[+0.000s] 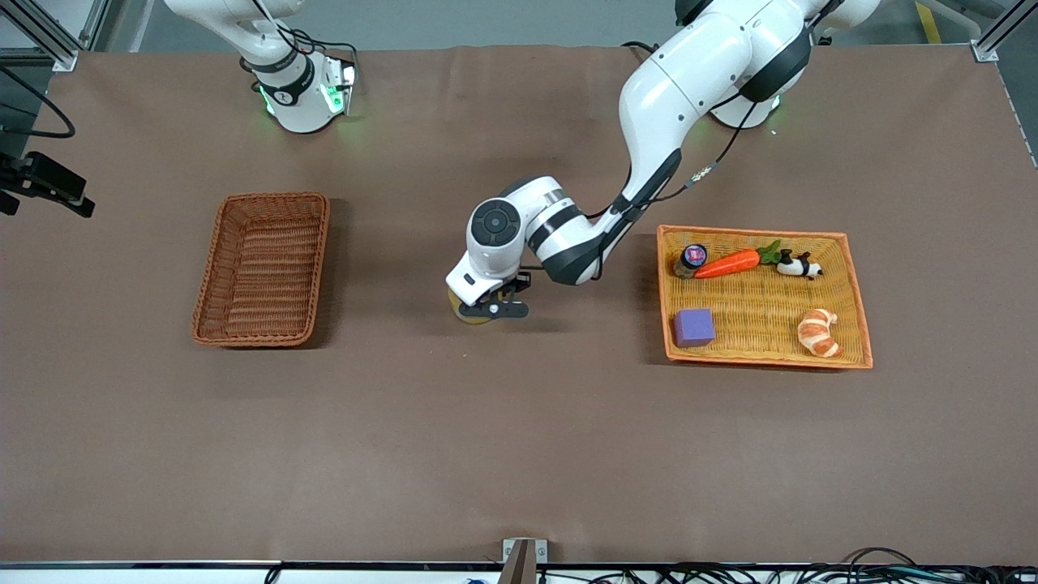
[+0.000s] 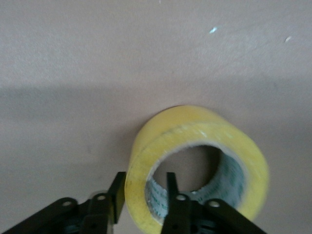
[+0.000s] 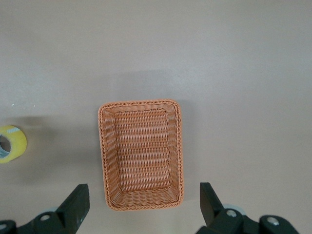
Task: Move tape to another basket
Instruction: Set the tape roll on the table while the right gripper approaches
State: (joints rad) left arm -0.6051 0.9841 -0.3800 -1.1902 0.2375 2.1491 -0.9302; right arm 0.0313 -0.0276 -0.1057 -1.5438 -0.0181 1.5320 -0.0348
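The tape (image 2: 195, 131) is a yellowish ring with a grey core. My left gripper (image 2: 144, 178) is partly open around the tape's wall, one finger inside the ring and one outside. In the front view the left gripper (image 1: 493, 310) is low over the bare table between the two baskets, with the tape (image 1: 466, 313) showing under it. The reddish-brown basket (image 1: 209, 276) stands empty toward the right arm's end. My right gripper (image 3: 142, 187) is open and empty, high over that basket (image 3: 176, 146). The tape also shows in the right wrist view (image 3: 12, 144).
A shallow orange tray (image 1: 762, 357) lies toward the left arm's end. It holds a purple cube (image 1: 694, 328), a toy carrot (image 1: 727, 264), a croissant (image 1: 819, 332), a panda toy (image 1: 799, 265) and a small jar (image 1: 692, 258).
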